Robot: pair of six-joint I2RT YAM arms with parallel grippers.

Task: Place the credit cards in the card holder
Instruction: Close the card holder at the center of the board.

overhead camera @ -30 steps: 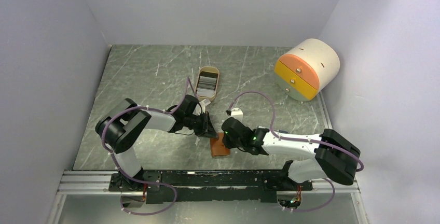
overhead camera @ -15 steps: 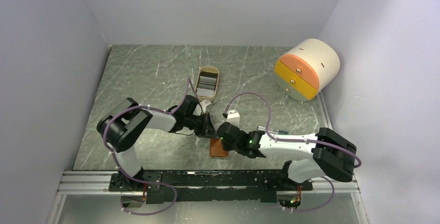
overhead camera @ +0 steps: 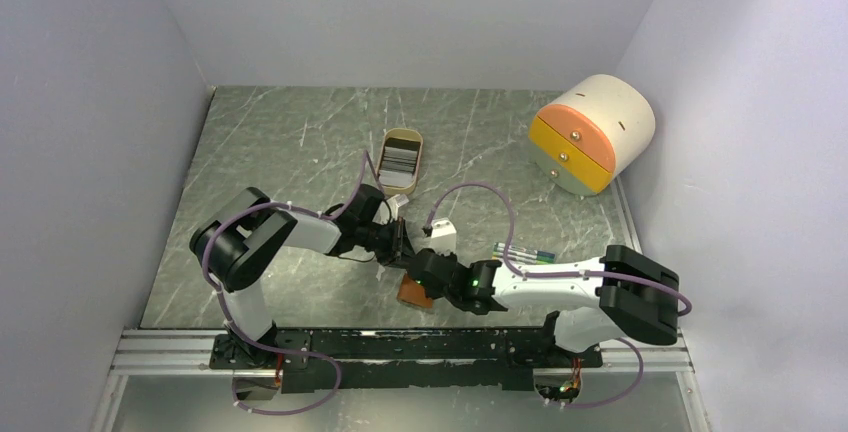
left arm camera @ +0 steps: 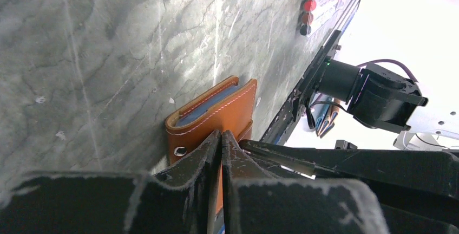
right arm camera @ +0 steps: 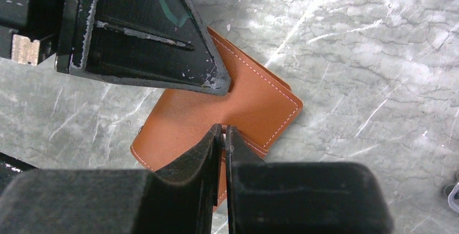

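Left tool (left arm camera: 221, 134), right tool (right arm camera: 223, 129) low — pinching card holder (overhead camera: 410, 295)

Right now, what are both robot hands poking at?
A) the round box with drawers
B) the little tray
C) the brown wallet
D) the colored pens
C: the tips of the left gripper and right gripper both meet on the brown card holder, away from the pens.

light: bright, even, diffuse, from overhead; top view sharp throughout
shadows: soft and faint on table (overhead camera: 300, 132) beneath both arms
glare: blown-out white past table edge, upper right of left wrist view; pale sheen on marble in right wrist view
focus: left gripper fingers (left arm camera: 184, 185) and right gripper fingers (right arm camera: 178, 180) dark, soft foreground; card holder (right arm camera: 254, 101) stitching crisp
distortion: slight stretch at wrist-view edges
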